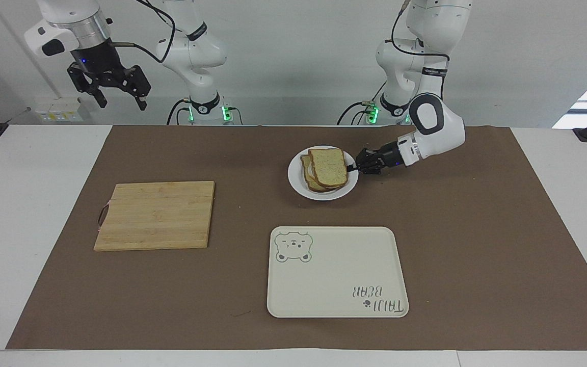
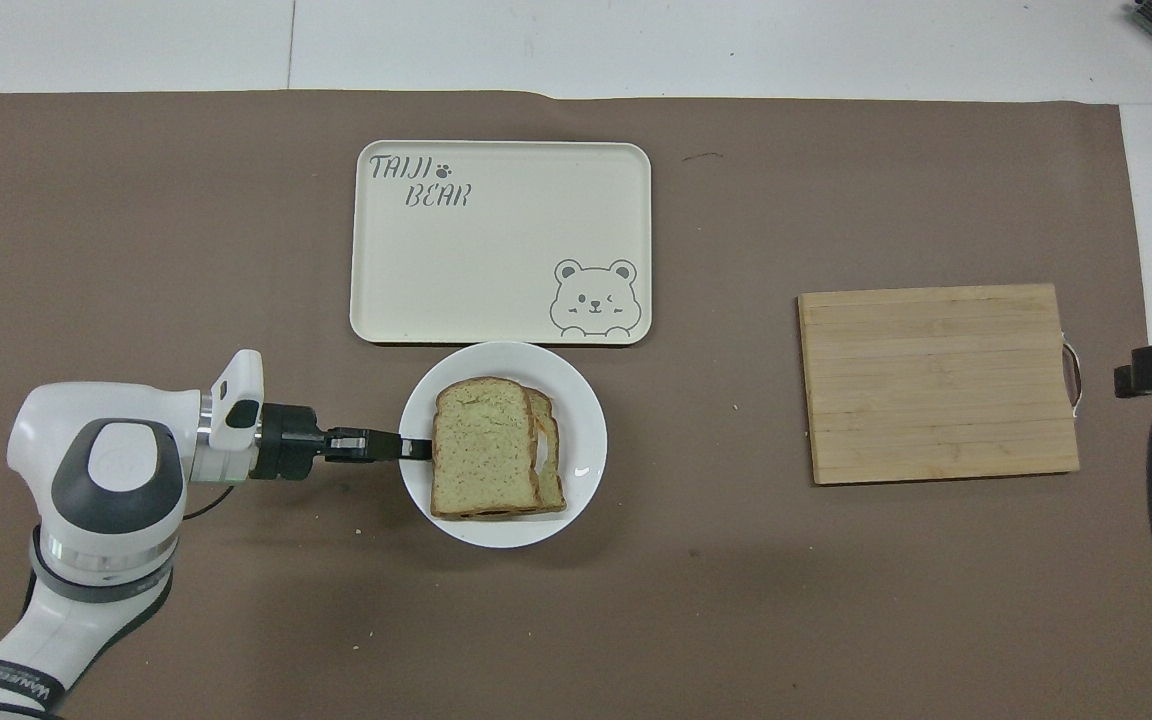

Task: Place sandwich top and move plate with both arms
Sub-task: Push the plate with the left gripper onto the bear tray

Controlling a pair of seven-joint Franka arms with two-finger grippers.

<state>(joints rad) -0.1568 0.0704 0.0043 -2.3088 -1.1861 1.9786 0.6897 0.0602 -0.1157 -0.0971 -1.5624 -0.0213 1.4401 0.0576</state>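
Now gripping the plate rim: sandwich sitting stacked beside the tray

Well above the mat, the left gripper is clamping its fingertips on the rim of the plate, a small round white dish with a glossy glaze, at its edge toward the left arm's end of the table. The dish is riding above the mat. On it the sandwich top, a pale speckled slice with a brown crust and rounded crown, is lying over a second slice that is peeking out at one side. In the overhead view the plate is hovering just beside the cream rectangular tray, with rounded corners and a bear drawing, on the side nearer the robots. The right gripper is hanging high over the right arm's end of the table, its black fingers spread apart, that arm waiting. A slatted wooden cutting board is lying toward that same end. A matte brown mat is covering the white table; a plain pale wall is standing at the robots' backs.
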